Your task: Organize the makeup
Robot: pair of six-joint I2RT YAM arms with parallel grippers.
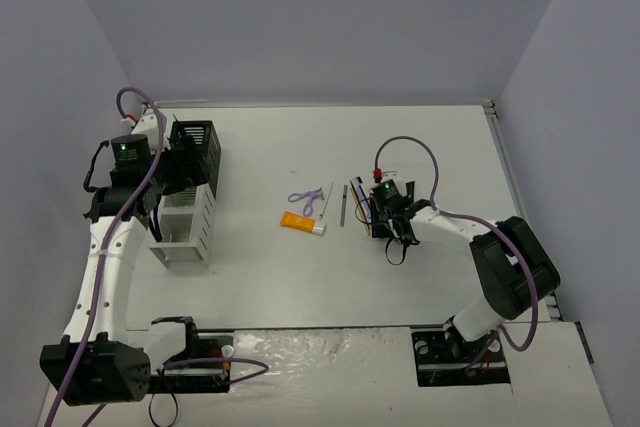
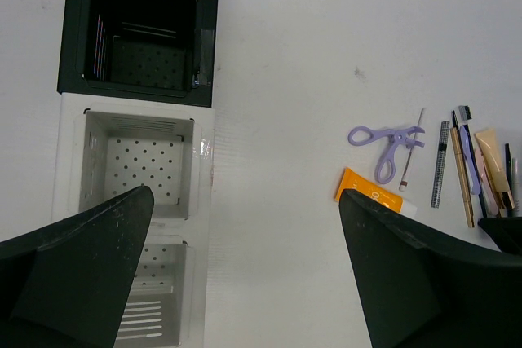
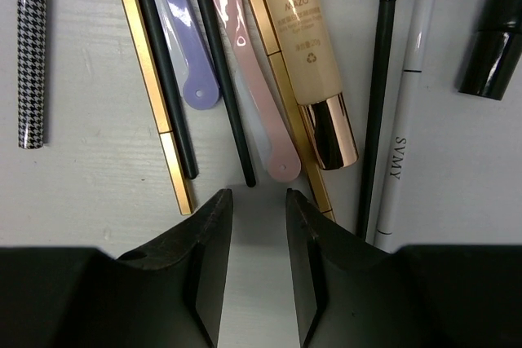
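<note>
Flat on the white worktop point(image 1: 300, 287), right of centre in the overhead view: the makeup point(image 1: 342, 205). Leftmost of it, an orange tube point(image 1: 300, 221) with a white cap, and just above that a small purple looped tool point(image 1: 308, 199). Further right, a tight row of thin sticks point(image 1: 360, 202) lying side by side. Over the lower end of that row, pointing down: the right end effector point(image 1: 380, 222). In the right wrist view, fingers point(image 3: 208, 266) a narrow gap apart with only bare worktop between them, clamped on nothing. Tips just short of the ends of a thin black pencil point(image 3: 220, 71) and a pink spatula point(image 3: 253, 79) at mid-frame. Left of those in the same view: a lilac spatula point(image 3: 183, 30), a gold pencil point(image 3: 151, 79) and, apart at the left edge, a houndstooth pencil point(image 3: 33, 46). To the right: a beige tube point(image 3: 306, 46) with a rose-gold cap, a black liner point(image 3: 379, 79) and a white pen point(image 3: 408, 103). At left of the overhead view, above the black-and-white rack point(image 1: 188, 217): the left end effector point(image 1: 168, 192), spread wide and holding nothing. In the left wrist view, dark fingers point(image 2: 81, 283) in the lower corners, the rack's black compartment at upper left with white perforated compartments below it, and the makeup well apart at the right of the frame.
</note>
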